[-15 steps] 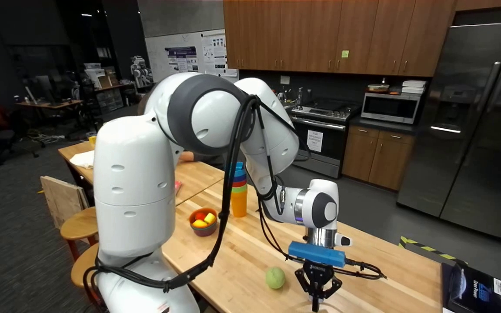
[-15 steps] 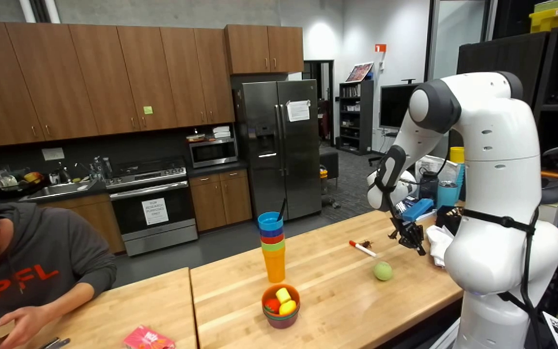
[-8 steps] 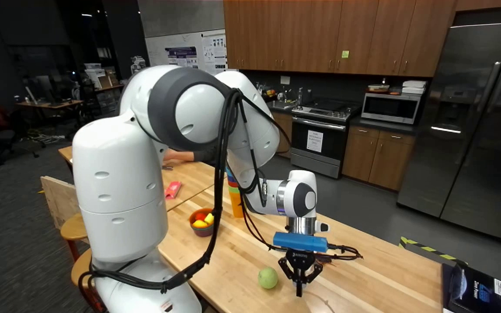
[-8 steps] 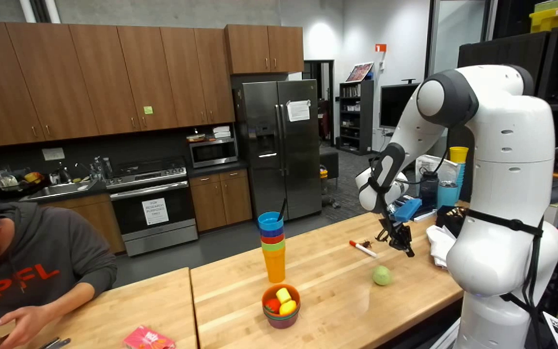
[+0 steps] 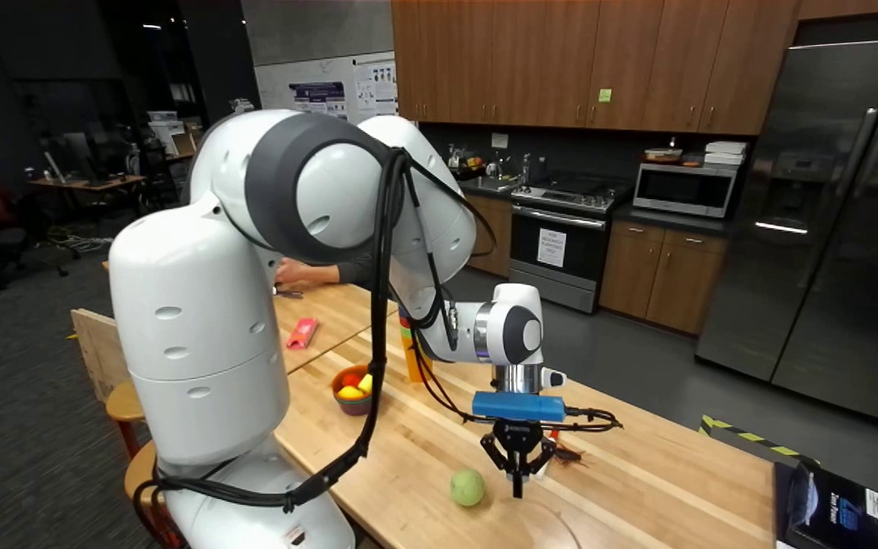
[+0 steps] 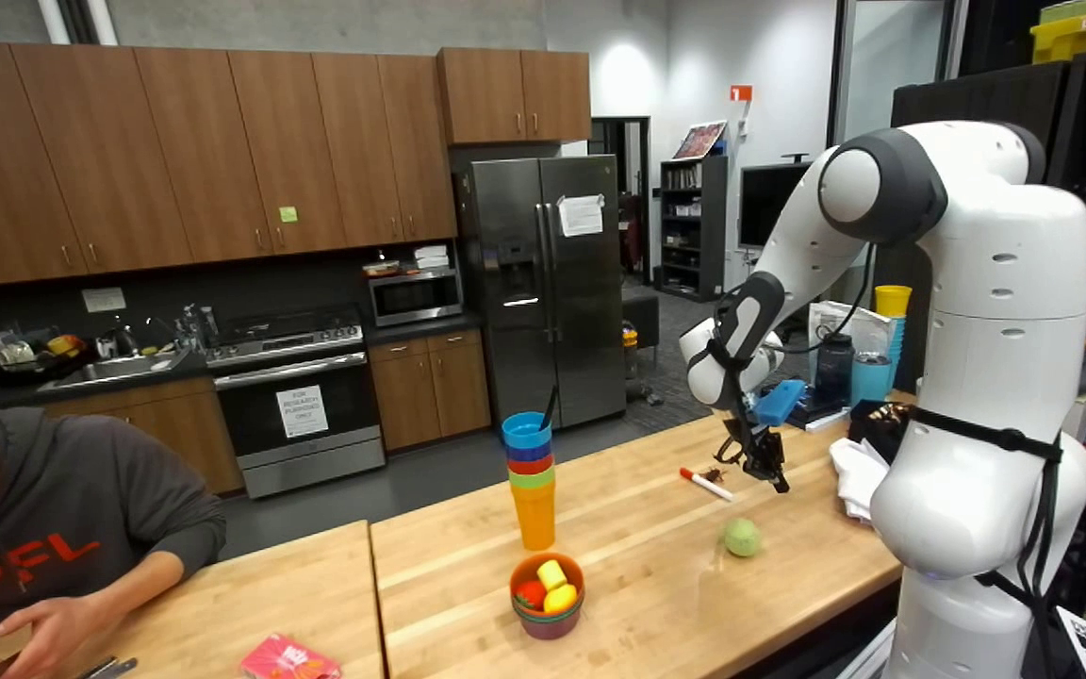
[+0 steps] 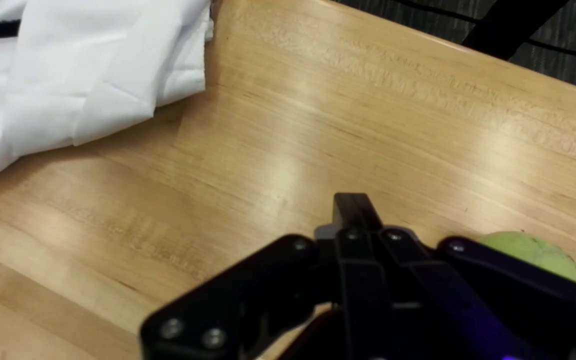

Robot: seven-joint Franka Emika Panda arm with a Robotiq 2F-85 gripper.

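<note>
the claw shifts away from the white cloth, closed, empty; repositioning seems in hand, the next move needing clearance beside the round green item.

Round green object partly hidden in wrist view, cloth cut off

Our arm is glossy white with chunky dark grey bands, black cables strapped along it and a blue block above the jaws. We've got shiny screws on the black gripper too.
</note>
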